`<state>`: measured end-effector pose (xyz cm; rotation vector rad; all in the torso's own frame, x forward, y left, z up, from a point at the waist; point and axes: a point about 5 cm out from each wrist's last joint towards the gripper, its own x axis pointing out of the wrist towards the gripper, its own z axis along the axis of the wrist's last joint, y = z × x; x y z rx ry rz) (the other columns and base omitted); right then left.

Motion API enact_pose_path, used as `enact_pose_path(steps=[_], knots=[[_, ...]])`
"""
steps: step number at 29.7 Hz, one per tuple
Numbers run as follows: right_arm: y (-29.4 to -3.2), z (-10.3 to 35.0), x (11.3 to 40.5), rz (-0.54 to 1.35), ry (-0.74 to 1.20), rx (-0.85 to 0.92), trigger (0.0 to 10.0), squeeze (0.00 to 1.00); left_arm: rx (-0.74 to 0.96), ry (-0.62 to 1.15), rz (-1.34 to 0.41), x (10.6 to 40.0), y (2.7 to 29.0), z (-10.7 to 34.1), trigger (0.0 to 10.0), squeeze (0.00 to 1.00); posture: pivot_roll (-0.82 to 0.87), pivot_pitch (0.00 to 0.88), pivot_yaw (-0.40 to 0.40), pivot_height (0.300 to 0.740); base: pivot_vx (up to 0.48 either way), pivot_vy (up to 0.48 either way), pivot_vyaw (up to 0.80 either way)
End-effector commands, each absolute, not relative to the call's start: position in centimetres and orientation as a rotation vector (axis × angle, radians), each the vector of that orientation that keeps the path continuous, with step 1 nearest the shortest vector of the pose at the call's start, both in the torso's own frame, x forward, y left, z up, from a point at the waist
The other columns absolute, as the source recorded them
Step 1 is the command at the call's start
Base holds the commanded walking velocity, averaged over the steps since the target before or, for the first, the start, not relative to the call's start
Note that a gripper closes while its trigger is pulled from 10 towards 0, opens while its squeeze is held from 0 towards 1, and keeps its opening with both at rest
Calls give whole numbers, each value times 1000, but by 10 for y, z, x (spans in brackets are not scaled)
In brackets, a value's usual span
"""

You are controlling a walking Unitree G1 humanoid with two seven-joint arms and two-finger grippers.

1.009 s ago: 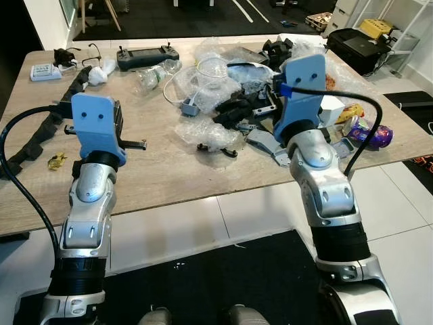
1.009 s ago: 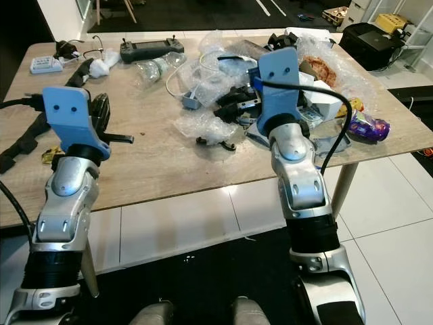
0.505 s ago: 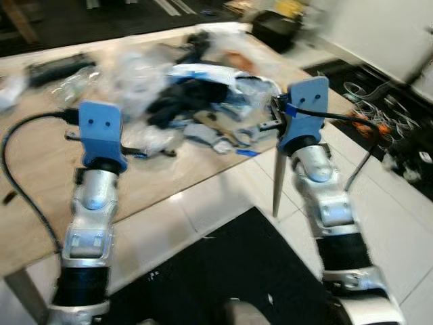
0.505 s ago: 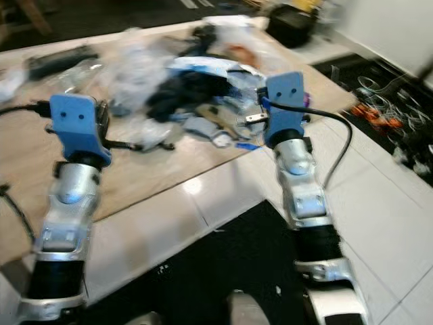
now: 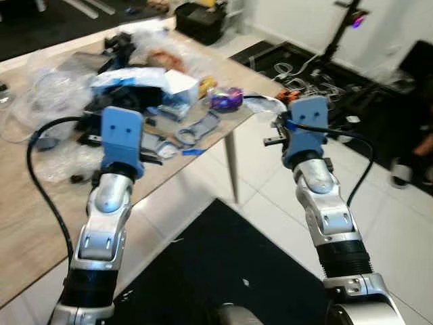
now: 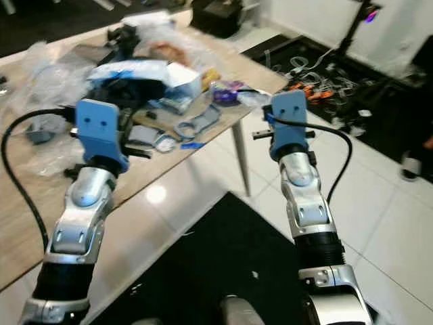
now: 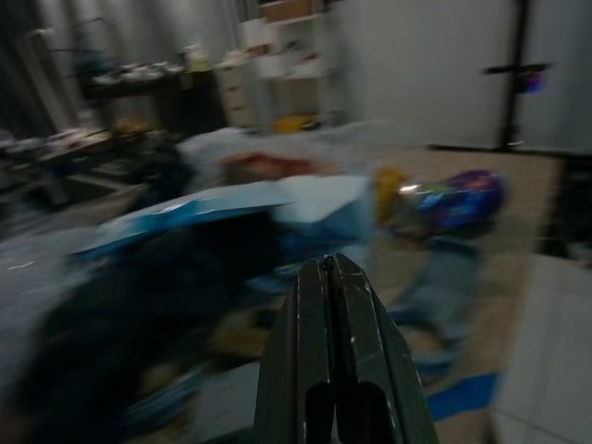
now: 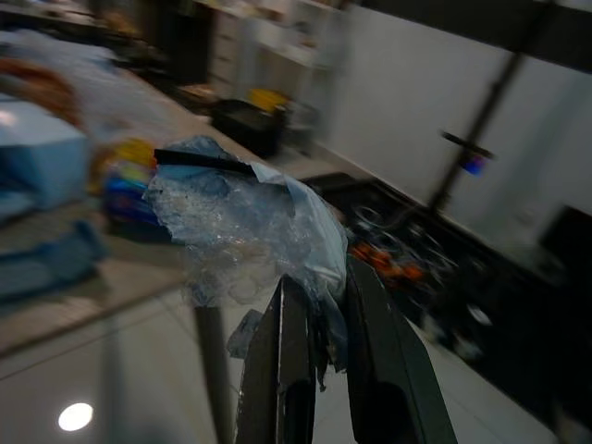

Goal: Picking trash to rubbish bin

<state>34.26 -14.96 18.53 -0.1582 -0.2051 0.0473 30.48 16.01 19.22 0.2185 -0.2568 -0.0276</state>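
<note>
Right gripper point(image 8: 314, 305): fingers clamped on crumpled plastic wrap point(image 8: 250, 227), lifted off the table point(image 5: 20, 203). Left gripper point(image 7: 331, 277): closed, empty. Trash pile point(image 5: 135, 88) remains; binning pending.

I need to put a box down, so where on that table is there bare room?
The table is bare along its near edge, left of the left end effector. Toward the far corner it is crowded: plastic wrap, a blue-and-white box, grey parts.
</note>
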Motion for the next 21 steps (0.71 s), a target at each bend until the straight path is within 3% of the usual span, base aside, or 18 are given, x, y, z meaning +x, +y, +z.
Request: enact_pose_path(steps=[1, 16, 21], knots=[[-152, 172, 342, 40, -150, -127, 10000, 0, 194, -229, -24, 305, 161, 184, 10000, 0, 20, 41, -80, 740, 0, 0, -800], [-155, 132, 336, 37, -58, -181, 10000, 0, 188, -116, -30, 302, 165, 151, 10000, 0, 26, 19, -76, 740, 0, 0, -800], [-152, 120, 334, 61, -24, -115, 10000, 0, 215, -97, -27, 303, 166, 146, 10000, 0, 32, 22, -70, 740, 0, 0, -800]])
